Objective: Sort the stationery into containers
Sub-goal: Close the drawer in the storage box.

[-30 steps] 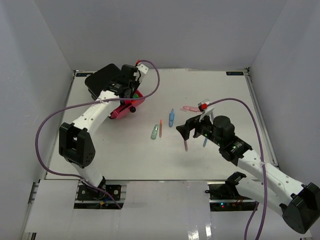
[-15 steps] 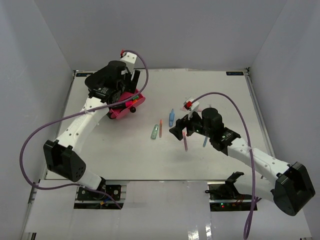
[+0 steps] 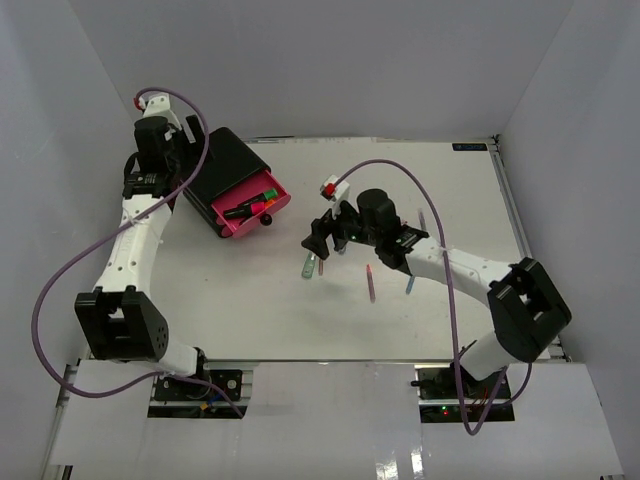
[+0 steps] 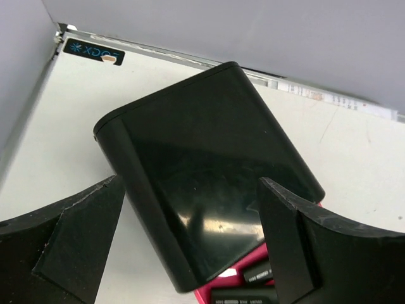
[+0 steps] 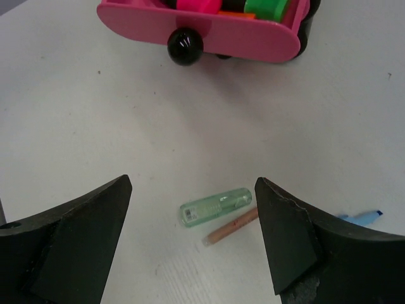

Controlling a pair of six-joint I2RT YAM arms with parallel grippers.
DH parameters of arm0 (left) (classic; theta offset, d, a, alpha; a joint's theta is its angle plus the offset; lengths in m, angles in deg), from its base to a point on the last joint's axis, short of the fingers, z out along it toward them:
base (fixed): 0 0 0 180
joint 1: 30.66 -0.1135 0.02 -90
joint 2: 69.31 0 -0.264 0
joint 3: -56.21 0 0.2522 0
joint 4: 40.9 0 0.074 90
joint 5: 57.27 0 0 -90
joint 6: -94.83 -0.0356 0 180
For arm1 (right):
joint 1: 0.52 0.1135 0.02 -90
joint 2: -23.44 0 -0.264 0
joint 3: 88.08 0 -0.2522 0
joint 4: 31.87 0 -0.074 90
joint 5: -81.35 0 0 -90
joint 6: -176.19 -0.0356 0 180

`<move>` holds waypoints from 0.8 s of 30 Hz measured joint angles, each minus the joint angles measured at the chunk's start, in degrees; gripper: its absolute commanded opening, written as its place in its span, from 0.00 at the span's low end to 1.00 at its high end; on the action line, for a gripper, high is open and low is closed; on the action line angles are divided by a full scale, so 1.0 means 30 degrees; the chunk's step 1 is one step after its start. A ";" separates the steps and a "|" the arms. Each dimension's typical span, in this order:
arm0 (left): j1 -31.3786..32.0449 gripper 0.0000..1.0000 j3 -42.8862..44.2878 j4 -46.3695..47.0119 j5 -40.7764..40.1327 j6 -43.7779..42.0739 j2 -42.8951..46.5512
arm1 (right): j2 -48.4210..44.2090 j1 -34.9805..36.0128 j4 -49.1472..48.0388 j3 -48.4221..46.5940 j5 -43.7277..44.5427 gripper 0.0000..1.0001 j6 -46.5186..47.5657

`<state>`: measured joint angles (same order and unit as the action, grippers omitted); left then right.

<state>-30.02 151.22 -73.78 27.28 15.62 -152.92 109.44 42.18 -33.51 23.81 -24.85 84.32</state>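
Left fingers (image 4: 297,253) gape open over the glossy black rounded box (image 4: 202,158). Right fingers (image 5: 69,240), spread wide, hover above a pale green translucent piece (image 5: 216,205).

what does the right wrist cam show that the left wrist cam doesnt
Only right wrist: the black knob on the pink drawer, a green piece beside an orange pen, a blue pen at the edge. Only left wrist: the black box top and a blue label at the table corner. Both: the pink drawer holding highlighters, the table, and an open tool: right tool, left tool.
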 measured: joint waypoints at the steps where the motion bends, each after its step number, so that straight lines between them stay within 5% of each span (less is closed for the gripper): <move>1: -0.0401 0.96 0.0000 0.0182 0.0546 0.0321 -0.0211 | 0.0561 0.0168 -0.0109 -0.0495 0.0058 0.83 0.0036; 24: -0.3534 0.96 0.3636 0.4641 0.4517 0.0350 -0.8429 | 0.7635 0.1814 -0.1355 -0.6557 0.1413 0.68 -0.0860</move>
<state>-40.62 162.13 -59.85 40.83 16.67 -178.21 132.35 47.62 -37.57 4.14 -20.61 81.74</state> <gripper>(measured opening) 0.963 0.687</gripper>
